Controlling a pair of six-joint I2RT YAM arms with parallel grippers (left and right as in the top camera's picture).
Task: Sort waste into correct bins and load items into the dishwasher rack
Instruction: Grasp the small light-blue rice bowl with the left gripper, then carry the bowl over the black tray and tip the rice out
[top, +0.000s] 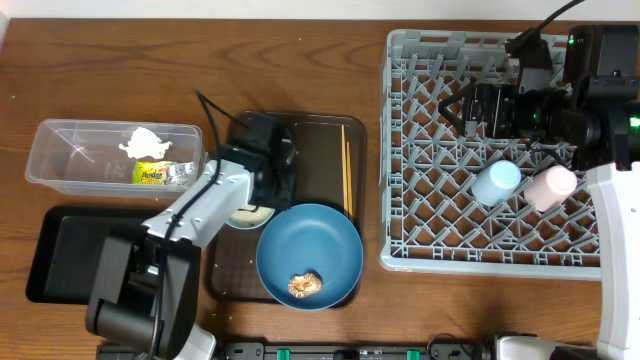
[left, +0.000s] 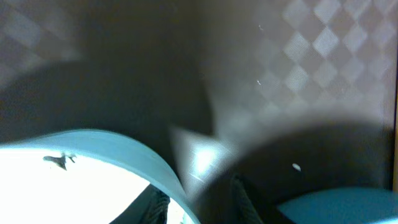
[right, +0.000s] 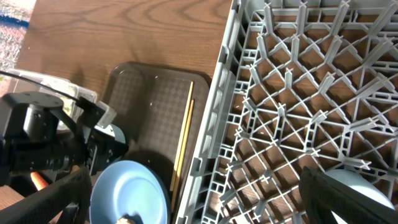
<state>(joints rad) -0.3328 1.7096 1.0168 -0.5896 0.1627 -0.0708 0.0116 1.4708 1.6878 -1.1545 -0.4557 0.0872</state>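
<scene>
My left gripper (top: 268, 190) is at the bowl (top: 250, 215), at the plate's (top: 310, 250) eleven o'clock; I cannot tell if it grips. My right gripper (top: 468, 105) hangs open over the rack (top: 420, 60).

Overhead view. The white-and-black jointed left arm (top: 195, 215) rises from a black base at the table's (top: 300, 60) front edge, left of centre, and reaches back and rightward toward the table's middle. Its black two-finger left gripper (top: 262, 190) points steeply downward. In the left wrist view its fingers (left: 155, 208) are dark, blurred shapes at the lower edge, and whether the jaws are parted or closed cannot be told.

The white-and-black jointed right arm (top: 610, 210) enters at the table's right edge, and its black wrist section lies near the back right corner. Its black two-finger right gripper (top: 462, 108) points left. In the right wrist view its dark fingers (right: 53, 196) stand at the lower corners, jaws spread wide.
</scene>
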